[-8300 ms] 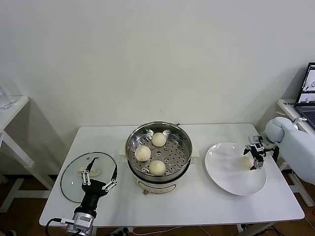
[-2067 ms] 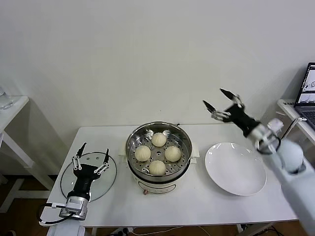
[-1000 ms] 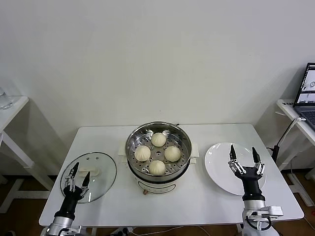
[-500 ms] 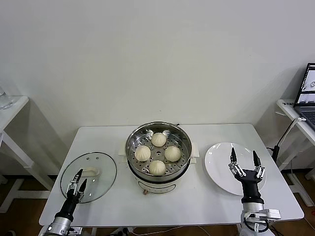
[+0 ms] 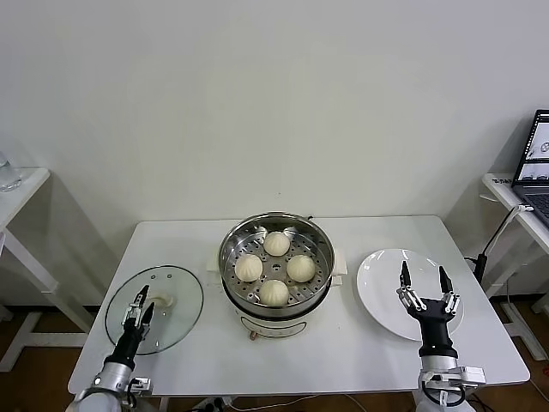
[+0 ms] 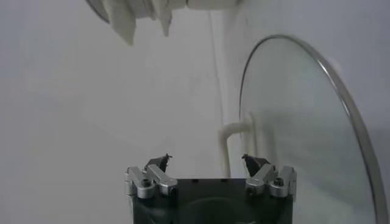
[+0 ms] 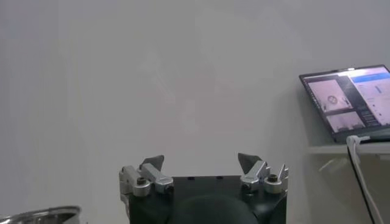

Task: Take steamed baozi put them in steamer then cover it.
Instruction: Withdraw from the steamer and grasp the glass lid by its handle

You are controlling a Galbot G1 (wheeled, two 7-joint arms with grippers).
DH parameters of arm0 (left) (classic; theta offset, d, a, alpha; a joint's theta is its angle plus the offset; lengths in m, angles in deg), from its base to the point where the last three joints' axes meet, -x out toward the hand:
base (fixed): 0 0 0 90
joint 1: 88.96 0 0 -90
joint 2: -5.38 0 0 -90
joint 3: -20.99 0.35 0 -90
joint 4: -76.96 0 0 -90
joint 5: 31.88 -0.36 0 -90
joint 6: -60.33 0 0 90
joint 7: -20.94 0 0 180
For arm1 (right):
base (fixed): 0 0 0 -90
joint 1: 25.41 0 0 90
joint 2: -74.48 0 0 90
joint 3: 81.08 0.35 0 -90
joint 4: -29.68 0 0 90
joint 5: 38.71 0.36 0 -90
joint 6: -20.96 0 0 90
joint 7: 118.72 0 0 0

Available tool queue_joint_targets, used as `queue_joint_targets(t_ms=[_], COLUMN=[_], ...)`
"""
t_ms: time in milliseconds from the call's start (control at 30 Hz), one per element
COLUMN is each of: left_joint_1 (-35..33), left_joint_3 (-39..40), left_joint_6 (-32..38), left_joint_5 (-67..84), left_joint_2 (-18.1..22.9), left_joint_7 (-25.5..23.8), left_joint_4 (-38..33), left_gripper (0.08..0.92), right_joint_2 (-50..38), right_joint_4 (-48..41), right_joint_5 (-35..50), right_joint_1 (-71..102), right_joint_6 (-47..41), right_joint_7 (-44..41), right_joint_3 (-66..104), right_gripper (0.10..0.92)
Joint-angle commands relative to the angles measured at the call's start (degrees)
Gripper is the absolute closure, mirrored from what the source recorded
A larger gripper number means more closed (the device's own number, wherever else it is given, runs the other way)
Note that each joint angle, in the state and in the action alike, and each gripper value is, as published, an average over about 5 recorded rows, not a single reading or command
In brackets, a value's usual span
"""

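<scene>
Several cream-white baozi (image 5: 274, 293) lie on the perforated tray inside the shiny steel steamer (image 5: 322, 240) at the table's middle. The round glass lid (image 5: 171, 287) with a white handle lies flat on the table to the steamer's left; it also shows in the left wrist view (image 6: 304, 122). My left gripper (image 5: 139, 305) is open and empty, pointing forward over the lid's near edge. My right gripper (image 5: 423, 285) is open and empty, pointing forward high over the white plate (image 5: 382, 292). Both show open jaws in their wrist views: the left gripper (image 6: 207, 159) and the right gripper (image 7: 200, 159).
The white plate lies right of the steamer with no food on it. A side table (image 5: 17, 184) stands at far left. A laptop (image 5: 536, 154) sits on a desk at far right, also in the right wrist view (image 7: 353, 100).
Since eight seconds ago the fourth baozi went from the plate into the steamer. The left gripper dropped low and the right one rose at the table's front. In the last half second the left gripper crept forward over the lid's edge.
</scene>
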Motion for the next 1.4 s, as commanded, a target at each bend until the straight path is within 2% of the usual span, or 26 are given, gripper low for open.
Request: queue_joint_targets(t_ms=[33, 567, 1067, 1267, 1400], left_joint_1=[4.83, 9.4, 8.61, 6.62, 4.25], left_joint_3=[0.62, 1.75, 0.66, -0.24, -1.86], left_joint_6=[-1.6, -2.16, -0.41, -0.39, -0.43], left_joint_5=[-1.09, -0.97, -1.47, -1.37, -1.09], left_joint_2=[-0.07, -0.44, -0.23, 0.06, 0.0], left_joint_7=[-0.57, -0.49, -0.71, -0.9, -1.62], left_joint_4=[2.5, 9.0, 8.78, 2.69, -4.08], left_gripper=[0.177, 0.198, 0.614, 0.777, 0.804], right_joint_2=[0.19, 0.14, 0.32, 0.48, 0.45], right_joint_4=[-1.46, -2.83, -3.79, -4.07, -4.17], right_joint_5=[-0.45, -0.91, -1.2, -1.4, -1.47], right_joint_1=[-0.2, -0.53, -0.98, -1.23, -1.38], right_joint_6=[0.35, 0.63, 1.02, 1.3, 1.36], right_joint_7=[-0.11, -0.4, -0.53, -0.51, -0.47], right_joint_3=[-0.15, 0.27, 0.0, -0.29, -0.36], right_gripper=[0.203, 0.203, 0.203, 0.203, 0.203])
